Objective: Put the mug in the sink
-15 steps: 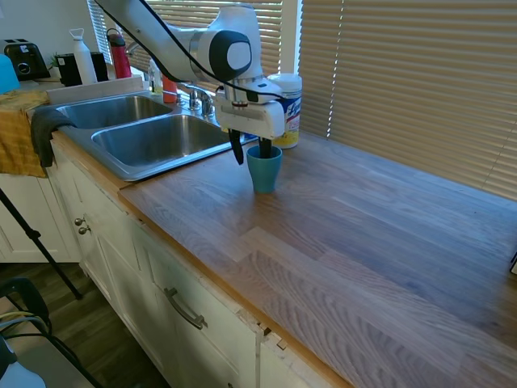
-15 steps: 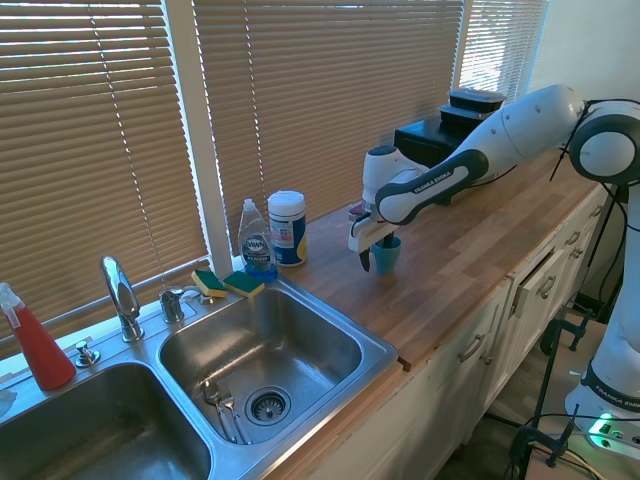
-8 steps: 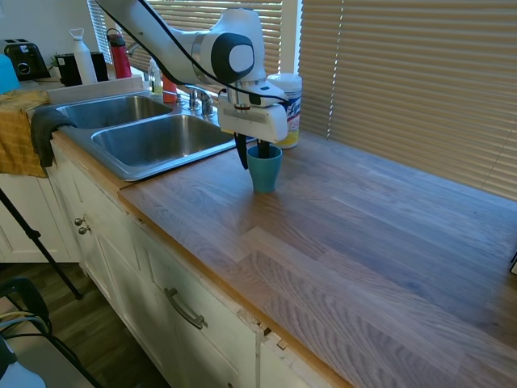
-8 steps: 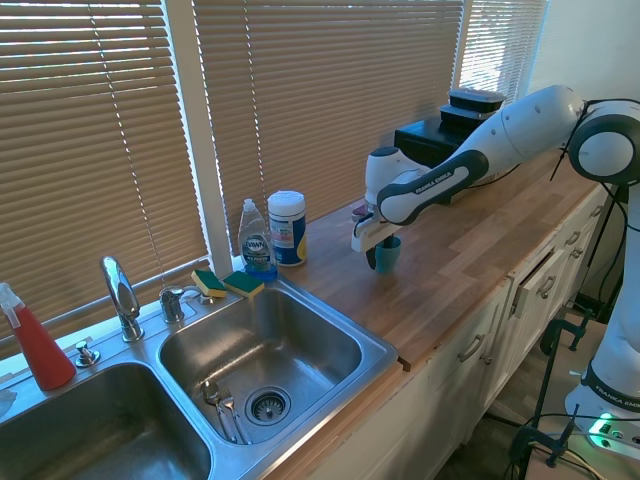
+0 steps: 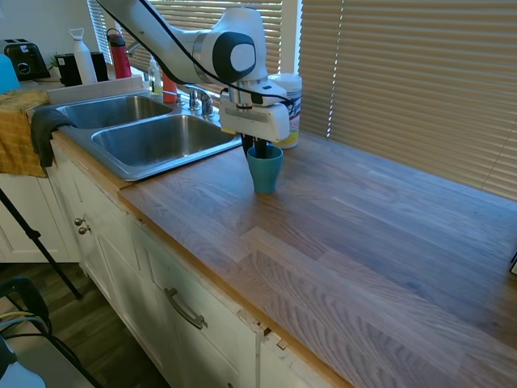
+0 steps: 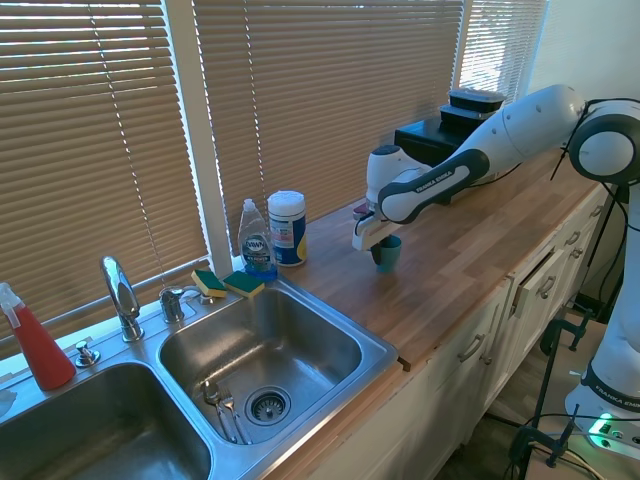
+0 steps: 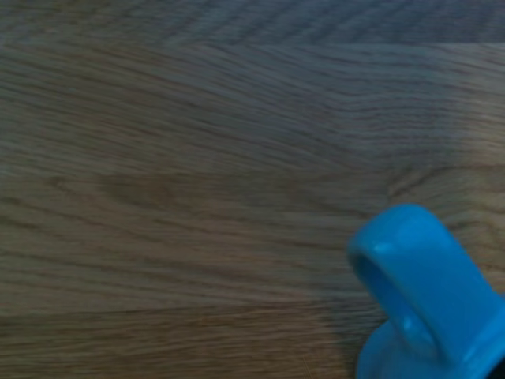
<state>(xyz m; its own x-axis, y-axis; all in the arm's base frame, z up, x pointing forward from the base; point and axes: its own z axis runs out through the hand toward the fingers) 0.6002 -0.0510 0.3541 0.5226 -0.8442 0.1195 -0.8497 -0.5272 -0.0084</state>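
**A:** Where did you have the mug [image 5: 264, 168] at that moment?

**B:** You had it standing upright on the wooden countertop [image 5: 363, 234], just right of the sink [image 5: 153, 141] and near the white-and-yellow wipes canister [image 5: 287, 109], which stood behind it toward the blinds. It was not in either basin.

**A:** And the gripper [image 5: 254, 149]?

**B:** You had it right at the mug's rim, pointing down. In the first exterior view one dark finger reached inside the cup and the other sat close against the sink-side wall, so the fingers were drawn narrow about that wall. I could not tell whether they actually pinched it.

**A:** Did the wrist view help you?

**B:** Only a little. It showed you wood grain and the mug's blue handle loop [image 7: 426, 292], blurred.

**A:** What else was near the sink?

**B:** From the second exterior view you could see a dish soap bottle [image 6: 256, 240] and two sponges [image 6: 227, 283] at the far rim, beside the faucet [image 6: 120, 295].
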